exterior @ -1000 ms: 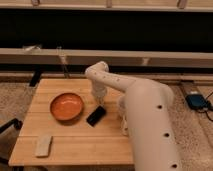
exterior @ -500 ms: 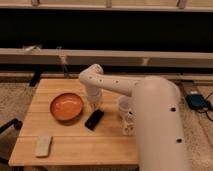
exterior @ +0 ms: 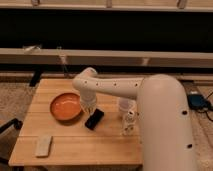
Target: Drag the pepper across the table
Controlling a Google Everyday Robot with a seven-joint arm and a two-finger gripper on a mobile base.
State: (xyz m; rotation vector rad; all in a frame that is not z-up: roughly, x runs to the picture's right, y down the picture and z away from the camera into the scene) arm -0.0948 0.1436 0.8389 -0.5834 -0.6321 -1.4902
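Observation:
The table (exterior: pixel 70 145) is a light wooden plank top. My white arm reaches from the right across it. My gripper (exterior: pixel 88 107) points down at the table between the orange bowl (exterior: pixel 66 107) and the black phone (exterior: pixel 94 119). The pepper is hidden; I cannot see it under or beside the gripper.
A pale flat rectangular object (exterior: pixel 43 145) lies near the table's front left corner. A clear cup (exterior: pixel 125 106) and a small bottle (exterior: pixel 128 123) stand right of the phone. A dark wall with a rail runs behind the table. My arm's bulk covers the table's right end.
The arm has swung left, and the gripper has moved left from above the phone toward the bowl's right rim. The phone has shifted slightly toward the front left; the bowl and pale object have not moved.

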